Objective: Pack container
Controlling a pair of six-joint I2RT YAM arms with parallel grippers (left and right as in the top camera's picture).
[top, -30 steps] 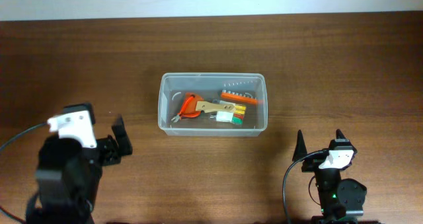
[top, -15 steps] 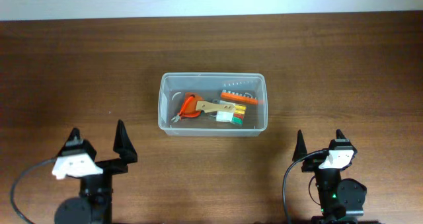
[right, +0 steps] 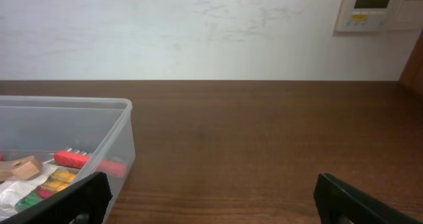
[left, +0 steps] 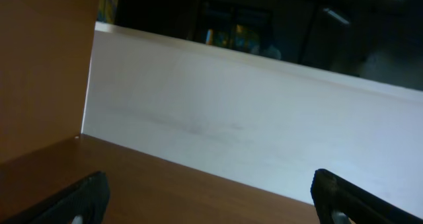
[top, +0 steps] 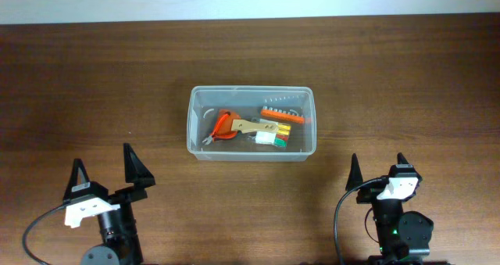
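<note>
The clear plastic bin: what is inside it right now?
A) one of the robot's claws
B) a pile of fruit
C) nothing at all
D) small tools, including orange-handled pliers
D: the overhead view shows orange-handled pliers and other small items lying inside the container.

A dark wooden table (top: 406, 69) is filling the overhead view. Behind it a white wall (right: 198, 32) is rising, evenly lit, carrying a small control panel (right: 375, 7) at 1 o'clock in the right wrist view. An orange-brown board (left: 39, 72) is standing at 9 o'clock in the left wrist view.
</note>
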